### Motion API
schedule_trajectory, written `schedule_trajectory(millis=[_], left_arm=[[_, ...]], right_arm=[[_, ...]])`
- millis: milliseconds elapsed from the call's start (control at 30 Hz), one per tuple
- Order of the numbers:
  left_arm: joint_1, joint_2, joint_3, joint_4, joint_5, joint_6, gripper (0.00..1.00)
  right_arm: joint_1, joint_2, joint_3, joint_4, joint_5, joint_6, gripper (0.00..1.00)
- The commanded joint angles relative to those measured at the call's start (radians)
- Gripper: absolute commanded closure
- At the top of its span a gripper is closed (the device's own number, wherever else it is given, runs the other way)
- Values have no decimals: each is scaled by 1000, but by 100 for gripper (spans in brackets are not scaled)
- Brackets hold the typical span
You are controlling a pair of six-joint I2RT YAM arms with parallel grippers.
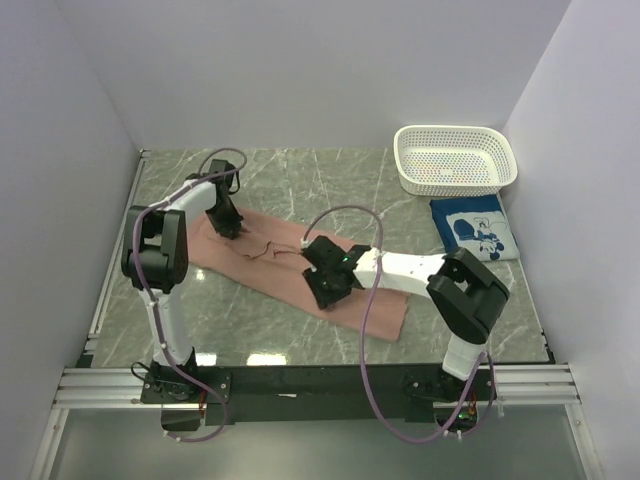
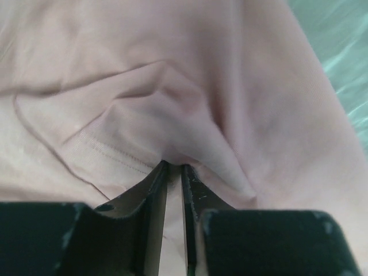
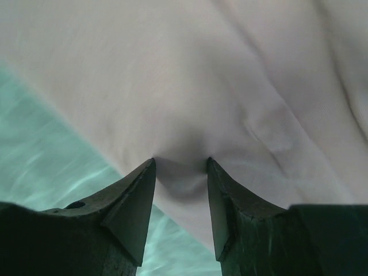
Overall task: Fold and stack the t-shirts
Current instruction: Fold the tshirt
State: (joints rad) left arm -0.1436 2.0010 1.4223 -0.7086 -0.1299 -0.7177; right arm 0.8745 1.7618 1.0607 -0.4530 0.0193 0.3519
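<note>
The dusty-pink t-shirt (image 1: 252, 268) lies as a long creased band across the middle of the table. My left gripper (image 1: 230, 228) is down on its left end. In the left wrist view the jaws stand almost together at the left gripper (image 2: 174, 165), pinching a raised fold of the pink t-shirt (image 2: 172, 86). My right gripper (image 1: 328, 285) rests on the shirt's near edge, further right. There the right gripper (image 3: 181, 160) is open, its tips pressed into the pink t-shirt (image 3: 190, 69) with a small pucker between them. The blue t-shirt (image 1: 475, 226) lies folded at the right.
A white perforated basket (image 1: 455, 158) stands at the back right, just behind the blue t-shirt. Green marble tabletop (image 3: 40, 144) shows beside the pink cloth's near edge. White walls close in the left, back and right sides.
</note>
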Motion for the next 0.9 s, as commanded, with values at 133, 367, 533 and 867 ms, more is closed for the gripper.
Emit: schedule_trajectory(millis=[133,367,533,867], left_arm=[[-4,241,309,-9,-24,104,76],[-30,458,644,-42,18,165,74],[-31,550,763,0,42,202,71],[-30,535,819,147,53,268,43]], right_arm=[[161,120,134,-125,-289,75,52],[190,304,408,-156,-369,84,52],[201,328,508,-208,-320,70,51],[161,18,388,-230,-113,108,46]])
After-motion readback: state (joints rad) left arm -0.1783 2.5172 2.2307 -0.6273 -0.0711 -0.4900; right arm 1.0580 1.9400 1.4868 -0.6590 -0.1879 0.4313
